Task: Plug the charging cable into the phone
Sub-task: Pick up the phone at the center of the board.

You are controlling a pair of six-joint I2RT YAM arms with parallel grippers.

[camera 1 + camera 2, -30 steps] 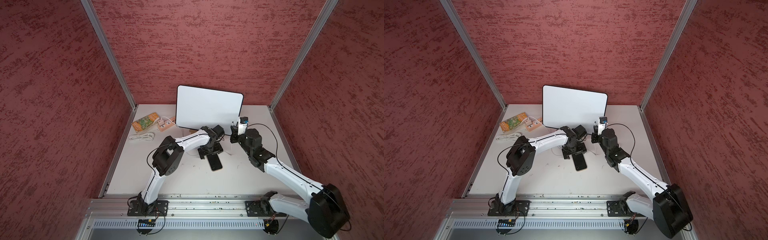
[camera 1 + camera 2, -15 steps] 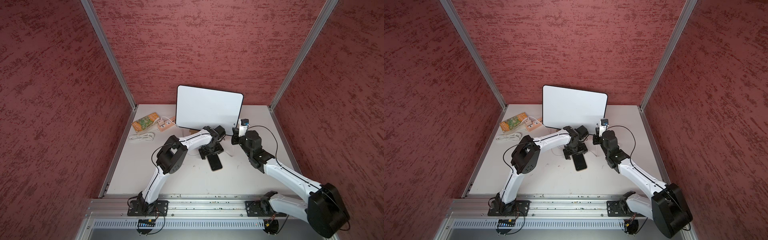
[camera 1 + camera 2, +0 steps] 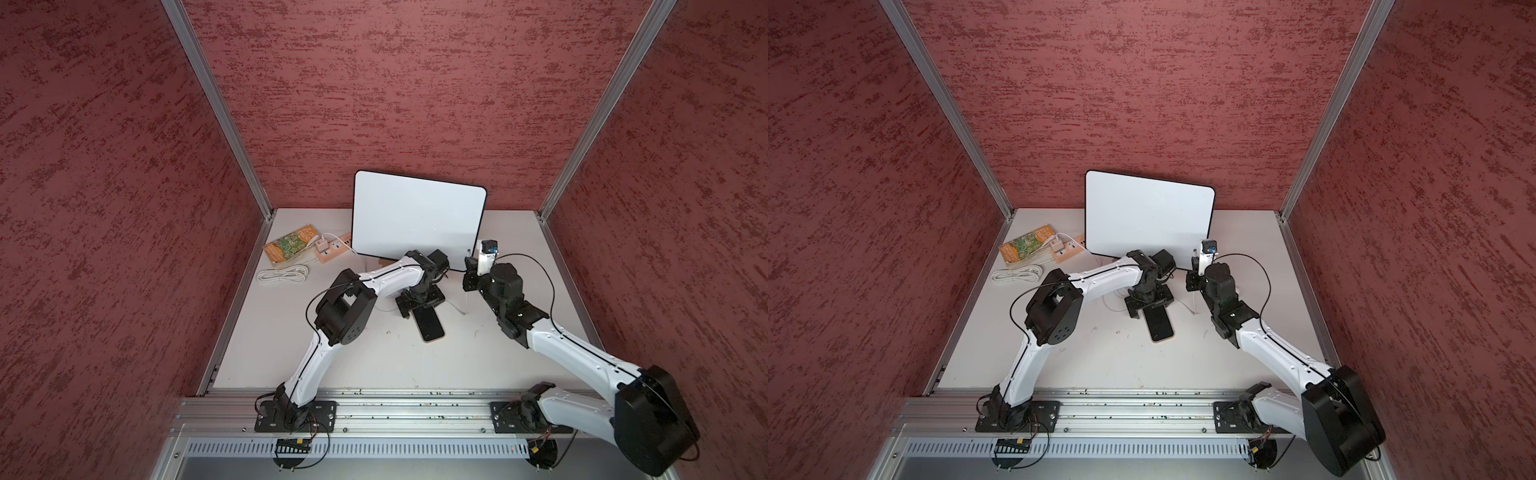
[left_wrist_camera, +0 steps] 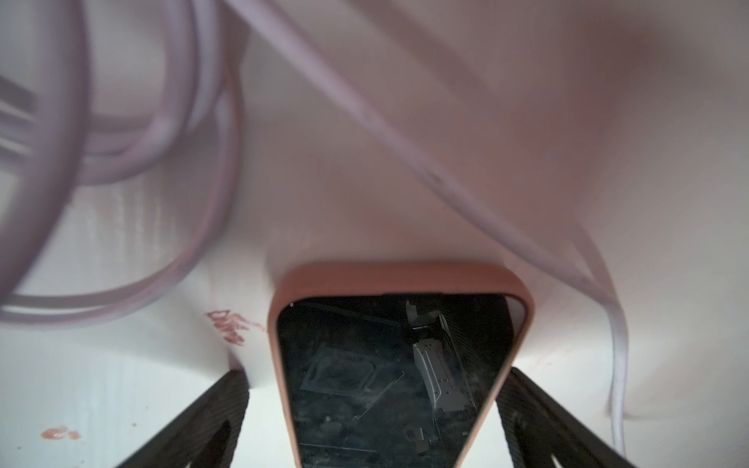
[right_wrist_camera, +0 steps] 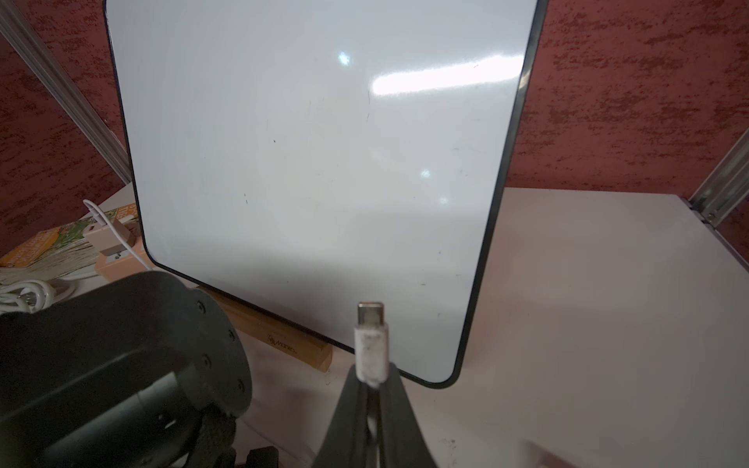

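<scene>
- The phone (image 3: 430, 326) lies flat and screen up near the middle of the worktop (image 3: 374, 365). Its length runs roughly from the back edge toward the front edge, a little skewed.
- The left gripper (image 3: 420, 306) sits low over the phone's back end with its jaws spread wide. It holds nothing.
- In the left wrist view its fingers (image 4: 231, 393) flank the tan-rimmed phone, one on each side. A strip of bare worktop shows between this finger and the rim.
- The right gripper (image 3: 469, 270) is raised above the worktop, toward the right edge from the phone. It is just in front of the lower right corner of the board (image 3: 415, 220).
- Its jaws are clamped on the cable (image 5: 371, 352) at the white plug. The metal tip sticks out past the fingertips toward the board.
- From that grip a thin strand drops to the worktop. In the left wrist view more of the cable lies in loose loops just beyond the phone's back end.
- The plug is well apart from the phone, and nothing is plugged into the phone.
- By the back left corner lie a coiled cord (image 3: 282, 274), a book (image 3: 291, 245) and a power strip (image 3: 336, 251).
</scene>
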